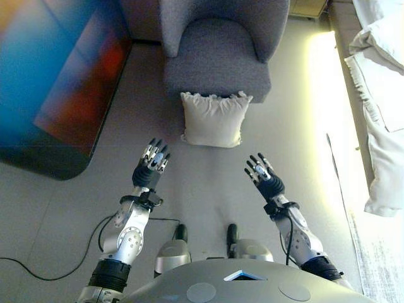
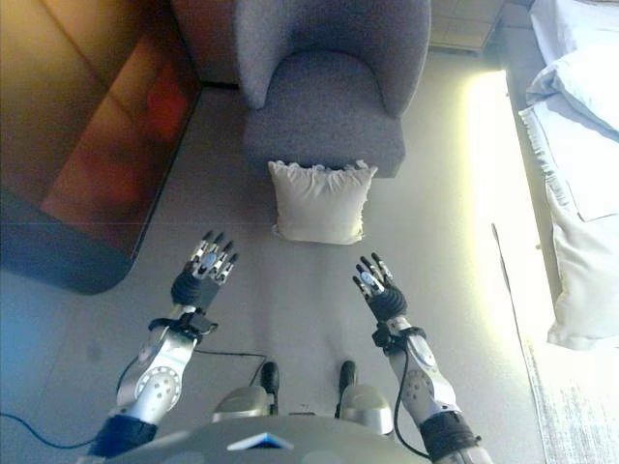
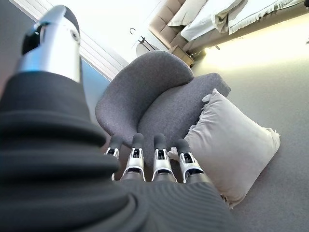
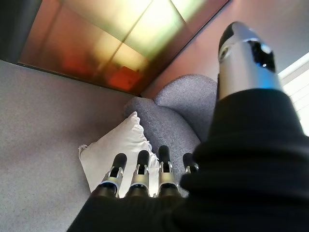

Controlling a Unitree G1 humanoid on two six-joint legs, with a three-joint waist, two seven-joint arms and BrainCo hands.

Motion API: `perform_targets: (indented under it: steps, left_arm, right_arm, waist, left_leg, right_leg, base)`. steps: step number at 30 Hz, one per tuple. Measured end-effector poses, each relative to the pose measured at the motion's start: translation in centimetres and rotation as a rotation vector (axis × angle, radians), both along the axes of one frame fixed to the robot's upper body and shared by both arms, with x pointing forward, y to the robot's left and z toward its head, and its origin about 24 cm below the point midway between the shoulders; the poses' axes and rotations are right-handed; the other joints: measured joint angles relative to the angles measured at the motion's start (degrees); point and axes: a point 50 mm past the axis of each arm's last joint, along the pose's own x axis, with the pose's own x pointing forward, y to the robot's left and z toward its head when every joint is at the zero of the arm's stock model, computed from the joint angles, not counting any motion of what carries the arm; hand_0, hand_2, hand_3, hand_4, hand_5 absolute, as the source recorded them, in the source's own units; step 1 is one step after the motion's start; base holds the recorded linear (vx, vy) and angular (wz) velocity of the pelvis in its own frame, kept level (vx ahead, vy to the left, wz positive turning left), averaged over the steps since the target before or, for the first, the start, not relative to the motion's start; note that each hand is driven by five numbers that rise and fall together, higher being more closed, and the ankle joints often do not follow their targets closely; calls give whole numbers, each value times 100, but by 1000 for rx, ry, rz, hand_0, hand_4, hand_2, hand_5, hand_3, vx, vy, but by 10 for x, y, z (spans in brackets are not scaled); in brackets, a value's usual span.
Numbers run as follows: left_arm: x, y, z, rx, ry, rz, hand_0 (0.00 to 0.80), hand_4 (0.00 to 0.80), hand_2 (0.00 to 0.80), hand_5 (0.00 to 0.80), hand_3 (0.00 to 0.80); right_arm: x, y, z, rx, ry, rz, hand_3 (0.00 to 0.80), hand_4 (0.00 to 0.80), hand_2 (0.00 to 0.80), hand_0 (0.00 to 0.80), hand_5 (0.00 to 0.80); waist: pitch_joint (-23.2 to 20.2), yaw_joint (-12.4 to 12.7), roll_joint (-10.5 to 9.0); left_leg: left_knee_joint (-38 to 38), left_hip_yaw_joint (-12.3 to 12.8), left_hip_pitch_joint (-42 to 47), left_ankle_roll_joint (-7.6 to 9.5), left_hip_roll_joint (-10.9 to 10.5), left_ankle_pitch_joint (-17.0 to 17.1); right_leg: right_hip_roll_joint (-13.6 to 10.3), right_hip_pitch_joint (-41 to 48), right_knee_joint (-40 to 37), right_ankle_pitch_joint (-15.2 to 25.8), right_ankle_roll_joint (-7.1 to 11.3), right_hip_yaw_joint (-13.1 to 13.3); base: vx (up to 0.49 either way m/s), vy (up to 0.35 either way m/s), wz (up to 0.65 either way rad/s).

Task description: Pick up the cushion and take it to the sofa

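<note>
A cream cushion (image 1: 214, 118) with a frilled top edge stands on the floor, leaning against the front of a grey armchair (image 1: 218, 60). My left hand (image 1: 151, 163) hangs open in the air short of the cushion's lower left corner. My right hand (image 1: 264, 175) is open too, short of its lower right corner. Neither hand touches the cushion. The left wrist view shows straight fingers (image 3: 159, 162) pointing at the cushion (image 3: 234, 150); the right wrist view shows fingers (image 4: 140, 176) before the cushion (image 4: 116, 150).
A dark glossy panel (image 1: 57, 82) stands upright at the left. A bed with white linen (image 1: 382, 95) runs along the right side. Grey carpet (image 1: 202, 183) spreads between my hands and the cushion.
</note>
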Motion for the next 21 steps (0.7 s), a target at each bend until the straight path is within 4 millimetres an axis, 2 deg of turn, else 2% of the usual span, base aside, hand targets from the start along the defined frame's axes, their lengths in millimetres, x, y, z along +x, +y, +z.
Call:
perform_targets:
  steps: [21]
  left_arm:
    - [-2, 0, -1, 6, -1, -13, 0, 0, 0, 0, 0]
  right_arm:
    - [-1, 1, -1, 1, 3, 2, 0, 0, 0, 0, 0]
  waist:
    - [119, -1, -63]
  left_leg:
    - [-1, 17, 116, -3, 3, 3]
  right_leg:
    - [-2, 109, -1, -1, 1, 4]
  base:
    - [5, 1, 0]
